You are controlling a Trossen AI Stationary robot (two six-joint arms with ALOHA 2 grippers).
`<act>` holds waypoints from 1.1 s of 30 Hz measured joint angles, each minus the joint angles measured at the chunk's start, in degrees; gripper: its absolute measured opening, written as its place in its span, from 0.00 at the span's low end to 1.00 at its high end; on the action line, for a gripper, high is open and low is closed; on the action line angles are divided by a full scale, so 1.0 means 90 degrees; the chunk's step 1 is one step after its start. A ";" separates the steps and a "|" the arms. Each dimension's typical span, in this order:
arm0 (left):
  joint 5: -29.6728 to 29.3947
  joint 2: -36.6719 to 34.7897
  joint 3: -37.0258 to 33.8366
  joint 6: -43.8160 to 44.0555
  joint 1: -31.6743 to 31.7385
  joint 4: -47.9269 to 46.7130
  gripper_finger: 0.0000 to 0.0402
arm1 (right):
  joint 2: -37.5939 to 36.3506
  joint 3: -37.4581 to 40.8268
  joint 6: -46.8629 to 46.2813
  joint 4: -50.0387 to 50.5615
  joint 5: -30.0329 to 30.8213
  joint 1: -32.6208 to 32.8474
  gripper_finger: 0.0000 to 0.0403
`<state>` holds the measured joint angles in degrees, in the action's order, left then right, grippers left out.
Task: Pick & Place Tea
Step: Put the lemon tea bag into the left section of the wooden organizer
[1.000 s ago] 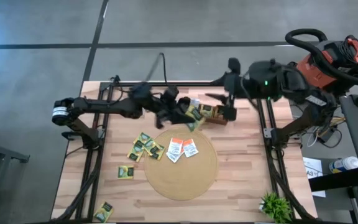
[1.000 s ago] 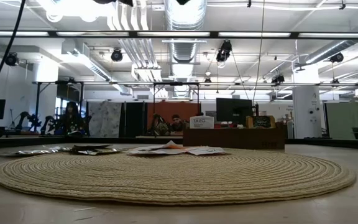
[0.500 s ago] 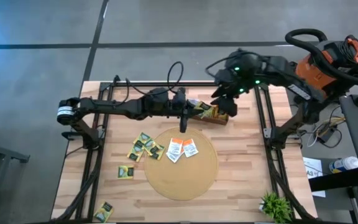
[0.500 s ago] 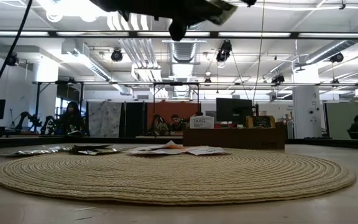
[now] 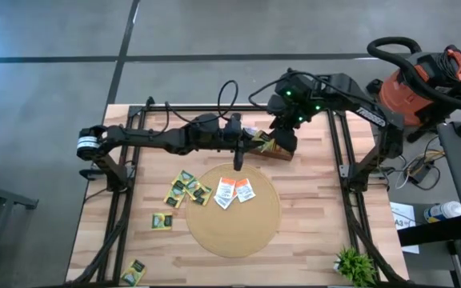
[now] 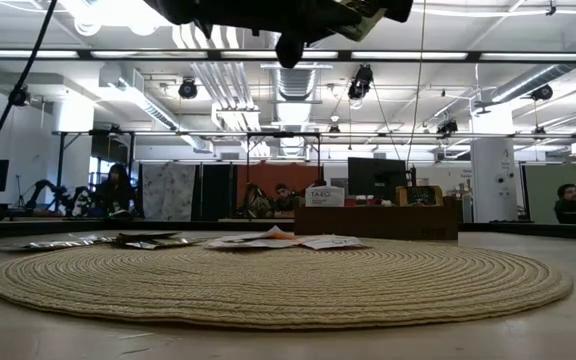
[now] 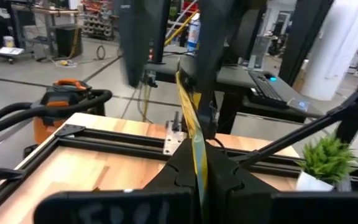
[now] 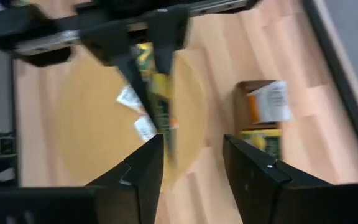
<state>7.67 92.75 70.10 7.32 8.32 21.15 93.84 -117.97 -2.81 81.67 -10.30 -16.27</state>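
High view: left arm reaches across the back of the wooden surface (image 5: pixel 310 232). The left gripper (image 5: pixel 238 159) points sideways over the far edge of the round mat (image 5: pixel 232 232), fingers closed. The right gripper (image 5: pixel 285 138) hangs over the wooden box (image 5: pixel 272 146) at the back of the surface.

Left wrist view: fingers (image 7: pixel 222 171) pinched tight on a yellow-and-green tea sachet (image 7: pixel 194 140), held edge-on and upright. The high view does not show this sachet clearly; only the wrist camera confirms the grip.

Right wrist view: its own two fingers (image 8: pixel 143 171) stand apart with nothing between them. Beyond them, the box with a white-and-orange sachet (image 8: pixel 267 102) in one compartment and yellow ones in the next. The other arm's fingers show farther off, holding the yellow sachet above the mat.

Tea on the surface, high view only: two white-and-orange sachets (image 5: pixel 235 191) lie side by side on the mat's far part; a cluster of yellow-green sachets (image 5: pixel 186 190) just off the mat's left edge; one alone (image 5: pixel 162 222) nearer the front; another (image 5: pixel 133 273) at the front left corner. A small green plant (image 5: pixel 354 265) sits at the front right.

Low view: level across the mat (image 6: pixel 278 280), loose sachets (image 6: pixel 268 239) seen flat at its far edge, box (image 6: pixel 376 221) behind. Dark arm parts cross the top; fingers show among them. People sit in the room beyond.
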 joint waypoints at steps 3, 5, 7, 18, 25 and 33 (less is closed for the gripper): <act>0.0066 0.0000 -0.0001 0.0002 -0.0006 0.0002 0.02 | 0.0000 0.0000 -0.0022 0.0038 0.0069 -0.0002 0.40; 0.0101 0.0000 0.0000 -0.0002 -0.0007 0.0013 0.02 | 0.0000 0.0000 -0.0024 0.0060 0.0069 0.0005 0.40; 0.0162 0.0000 0.0000 -0.0007 -0.0007 0.0046 0.02 | 0.0000 0.0002 -0.0022 0.0053 -0.0032 0.0002 0.40; 0.0183 0.0000 -0.0002 -0.0266 -0.0012 0.0103 0.02 | 0.0005 0.0018 -0.0177 0.0007 -0.0341 0.0016 0.37; 0.0181 0.0000 0.0000 -0.0309 -0.0012 0.0152 0.02 | 0.0010 0.0027 -0.0178 -0.0132 -0.0585 0.0017 0.35; 0.0159 0.0000 0.0000 -0.0317 -0.0012 0.0179 0.02 | 0.0012 0.0049 -0.0133 -0.0144 -0.0745 0.0035 0.25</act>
<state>9.10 92.75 70.11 4.47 8.21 22.76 93.95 -117.54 -4.00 80.38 -17.00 -15.96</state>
